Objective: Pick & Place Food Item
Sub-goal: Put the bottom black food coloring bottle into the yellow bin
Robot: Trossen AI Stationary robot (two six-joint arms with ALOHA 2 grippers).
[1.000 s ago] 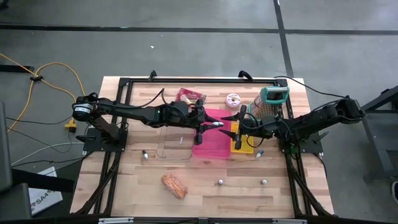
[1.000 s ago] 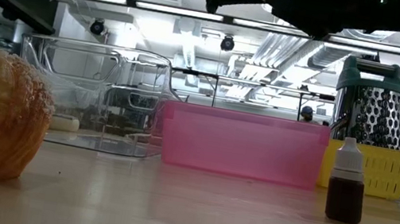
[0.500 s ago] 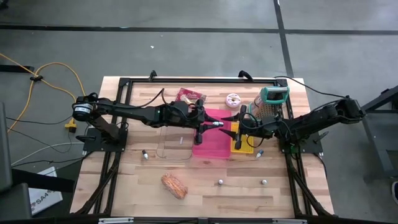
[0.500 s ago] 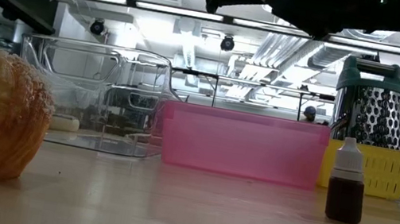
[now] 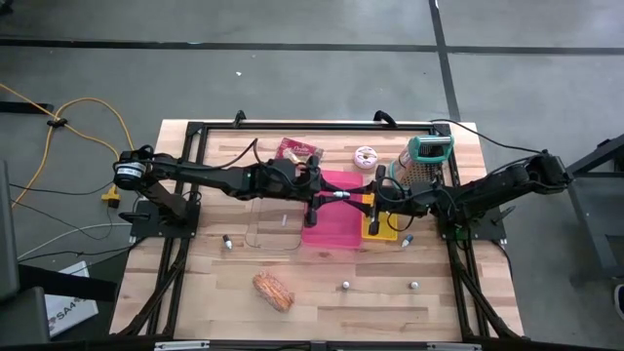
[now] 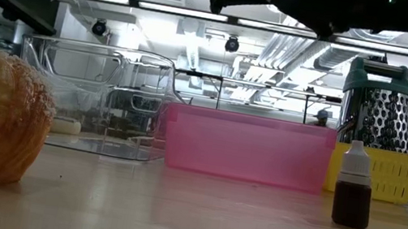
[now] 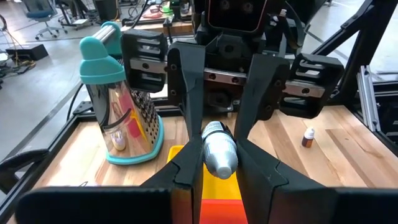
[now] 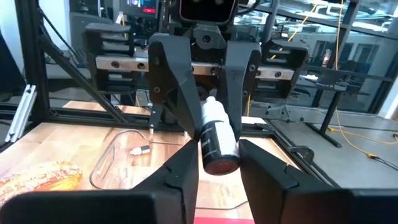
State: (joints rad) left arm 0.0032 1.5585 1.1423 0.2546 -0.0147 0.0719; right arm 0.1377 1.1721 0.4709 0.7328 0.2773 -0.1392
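Wooden surface w/ clear container, pink bin, yellow basket, teal-handled grater, donut, red packet, pastry near front edge; small dropper bottle stands beside the basket. Task item: small bottle, white cap, dark body, held level above pink bin, btwn both arms. Left end effector pinches one end; right end effector fingers sit narrow either side of the other end, touching or nearly so.
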